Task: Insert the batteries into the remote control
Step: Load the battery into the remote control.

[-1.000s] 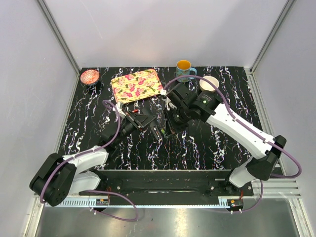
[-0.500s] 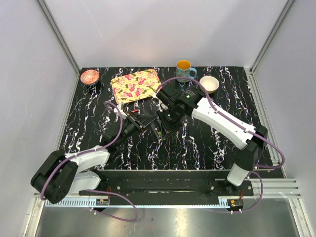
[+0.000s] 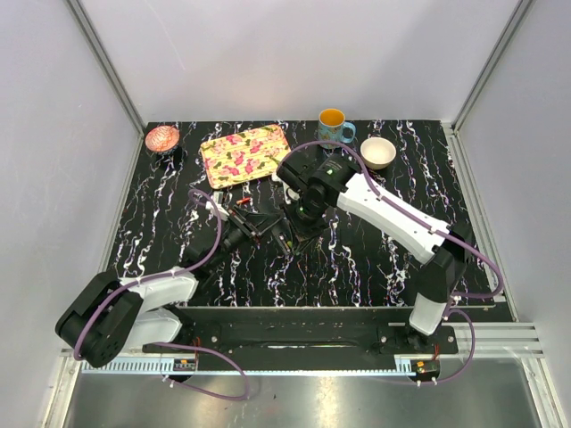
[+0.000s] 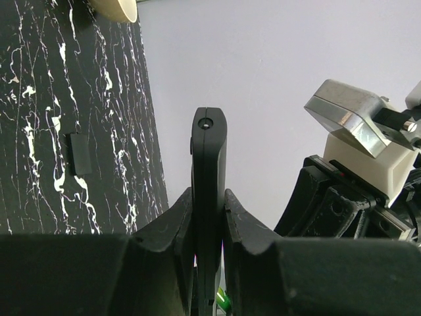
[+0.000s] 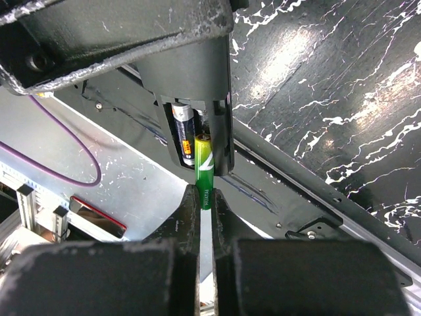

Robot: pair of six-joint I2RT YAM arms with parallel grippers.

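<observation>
My left gripper (image 3: 265, 226) is shut on the remote control (image 3: 284, 235), a slim black bar, and holds it above the table. In the left wrist view the remote (image 4: 209, 158) stands edge-on between the fingers of that gripper (image 4: 209, 204). My right gripper (image 5: 204, 194) is shut on a green battery (image 5: 204, 170). The battery's far end sits inside the remote's open battery bay (image 5: 195, 105). A dark battery with an orange label (image 5: 185, 130) lies in the bay beside it. In the top view the right gripper (image 3: 298, 220) is close against the remote.
A floral tray (image 3: 247, 153), a pink bowl (image 3: 161, 138), a mug (image 3: 334, 125) and a white bowl (image 3: 377, 152) stand along the back. A small black rectangular piece (image 4: 80, 153) lies flat on the marbled table (image 3: 357, 259).
My right arm has come down toward the remote, bringing the green battery up to the bay. My left arm has barely moved.
</observation>
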